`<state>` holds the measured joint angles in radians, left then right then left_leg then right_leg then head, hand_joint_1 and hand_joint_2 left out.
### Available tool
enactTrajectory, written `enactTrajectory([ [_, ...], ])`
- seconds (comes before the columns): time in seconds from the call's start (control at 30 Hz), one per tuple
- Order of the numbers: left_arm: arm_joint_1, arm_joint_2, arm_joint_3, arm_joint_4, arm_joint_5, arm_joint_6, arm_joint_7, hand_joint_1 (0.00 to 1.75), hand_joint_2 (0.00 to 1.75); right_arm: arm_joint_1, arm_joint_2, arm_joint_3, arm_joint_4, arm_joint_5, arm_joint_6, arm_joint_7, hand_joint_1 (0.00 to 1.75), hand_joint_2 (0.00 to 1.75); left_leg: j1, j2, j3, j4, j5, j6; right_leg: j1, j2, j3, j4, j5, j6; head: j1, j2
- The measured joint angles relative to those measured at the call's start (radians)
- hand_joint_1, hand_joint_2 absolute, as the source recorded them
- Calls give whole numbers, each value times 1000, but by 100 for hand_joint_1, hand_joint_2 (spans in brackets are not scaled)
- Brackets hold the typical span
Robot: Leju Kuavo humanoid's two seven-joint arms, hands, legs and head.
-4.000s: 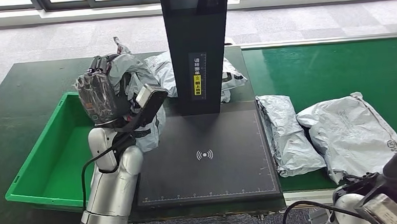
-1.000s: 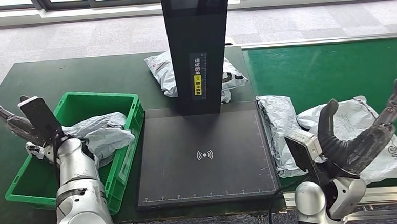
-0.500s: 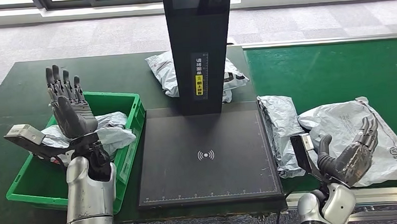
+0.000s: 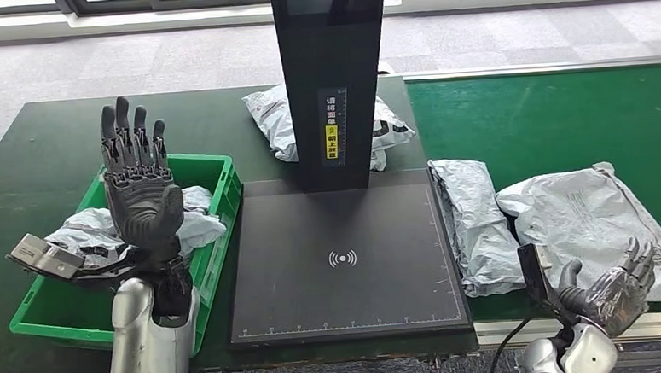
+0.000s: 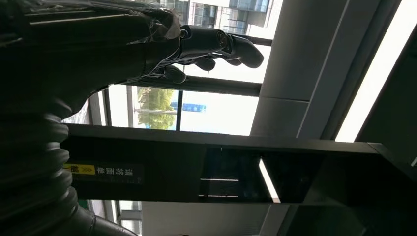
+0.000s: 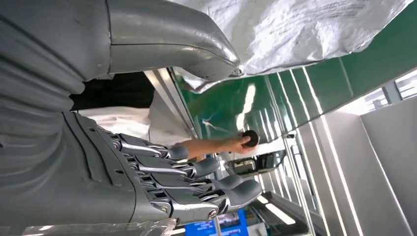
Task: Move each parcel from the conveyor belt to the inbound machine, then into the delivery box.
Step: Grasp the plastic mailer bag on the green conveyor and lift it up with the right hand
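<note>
One parcel [image 4: 315,123] behind the scanner column [image 4: 329,75].

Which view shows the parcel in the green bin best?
Head view: the grey parcel lies crumpled in the green bin, partly behind the raised left robot hand. The left wrist view looks at windows and the dark scanner post; the right wrist view catches a different parcel.

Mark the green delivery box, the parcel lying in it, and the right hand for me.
green delivery box [image 4: 219,227]: head view, on its right wall.
parcel in the box [image 4: 194,221]: head view, on its crumpled grey wrap.
right hand [image 4: 616,289]: head view, on the palm.
</note>
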<state>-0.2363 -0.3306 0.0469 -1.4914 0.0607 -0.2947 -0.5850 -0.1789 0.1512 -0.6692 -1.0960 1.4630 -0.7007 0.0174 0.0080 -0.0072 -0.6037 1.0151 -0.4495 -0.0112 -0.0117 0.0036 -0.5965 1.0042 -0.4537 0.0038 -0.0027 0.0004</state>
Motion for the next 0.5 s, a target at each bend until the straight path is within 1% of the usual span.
enactTrajectory([
  [0.13,43,11,-39,-59,1,-4,2,0,175,-51,-45,-47,64,68,0,23,0,175,0,0,0,0,0,0,0,0,0,0,0,0,0,0],
  [0.3,82,20,-66,-107,3,0,2,0,175,-119,-109,-71,212,97,0,85,0,175,0,0,0,0,0,1,0,0,0,0,0,0,0,0],
  [0.4,93,23,-76,-123,3,0,1,0,175,-148,-145,-66,276,107,0,156,0,175,0,0,0,0,0,1,0,-1,0,0,0,0,0,0],
  [0.5,97,24,-83,-130,0,3,-2,0,175,-168,-178,-38,322,110,0,227,0,175,0,0,0,0,0,1,0,-1,0,0,0,0,0,0],
])
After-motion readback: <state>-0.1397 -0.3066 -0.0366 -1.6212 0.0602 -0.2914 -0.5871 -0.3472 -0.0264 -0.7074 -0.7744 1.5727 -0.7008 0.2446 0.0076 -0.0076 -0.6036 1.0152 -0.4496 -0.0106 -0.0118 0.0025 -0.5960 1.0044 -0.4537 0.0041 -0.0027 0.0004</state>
